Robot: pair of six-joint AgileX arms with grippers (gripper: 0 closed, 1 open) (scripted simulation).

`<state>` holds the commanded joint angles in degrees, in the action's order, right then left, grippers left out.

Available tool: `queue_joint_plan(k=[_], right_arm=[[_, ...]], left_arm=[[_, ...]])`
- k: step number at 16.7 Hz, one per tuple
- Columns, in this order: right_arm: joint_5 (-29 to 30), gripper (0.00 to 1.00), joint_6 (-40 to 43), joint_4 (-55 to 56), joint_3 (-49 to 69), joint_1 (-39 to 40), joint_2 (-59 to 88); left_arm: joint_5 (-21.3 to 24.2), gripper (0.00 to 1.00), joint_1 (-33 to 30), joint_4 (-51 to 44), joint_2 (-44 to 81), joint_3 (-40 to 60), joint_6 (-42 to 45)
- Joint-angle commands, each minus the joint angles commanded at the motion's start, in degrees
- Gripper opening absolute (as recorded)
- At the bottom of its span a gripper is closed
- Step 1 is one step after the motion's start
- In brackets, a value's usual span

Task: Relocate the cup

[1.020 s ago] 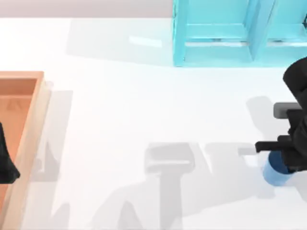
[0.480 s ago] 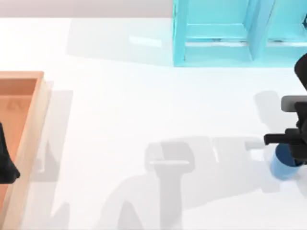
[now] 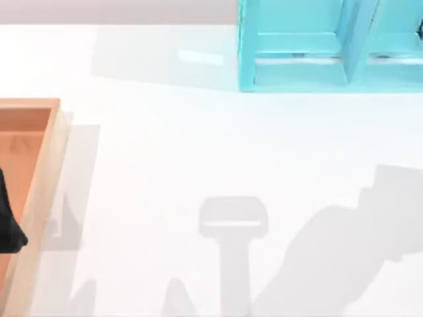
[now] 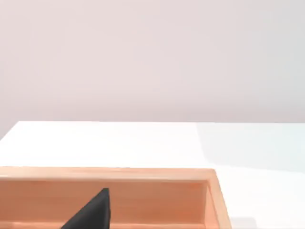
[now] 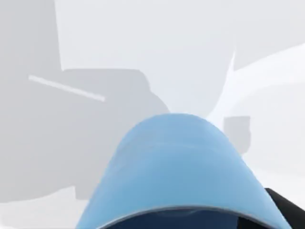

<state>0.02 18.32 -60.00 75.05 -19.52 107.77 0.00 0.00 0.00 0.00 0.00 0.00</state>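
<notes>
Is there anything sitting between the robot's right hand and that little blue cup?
Nothing visible does. In the right wrist view the cup sits right up against the camera, with a dark part of the right gripper at its edge and no other object between them. Behind the cup lies bare white table.

The left arm (image 3: 8, 221) is sitting parked at the table's far left edge, a dark piece of it poking in from the side. A dark sliver of the right gripper (image 5: 286, 205) is pressing close against the cup (image 5: 178, 167).
</notes>
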Motion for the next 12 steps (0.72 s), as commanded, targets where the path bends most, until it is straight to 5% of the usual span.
queue_joint_plan(k=[6,12], right_arm=[[0.0,0.0,19.6,-6.1,9.4,-19.3,1.5],[0.0,0.0,21.4,-6.5,10.3,-21.0,1.4]], left_arm=[[0.0,1.0,0.0,0.0,0.0,0.0,0.0],[0.0,1.0,0.0,0.0,0.0,0.0,0.0]])
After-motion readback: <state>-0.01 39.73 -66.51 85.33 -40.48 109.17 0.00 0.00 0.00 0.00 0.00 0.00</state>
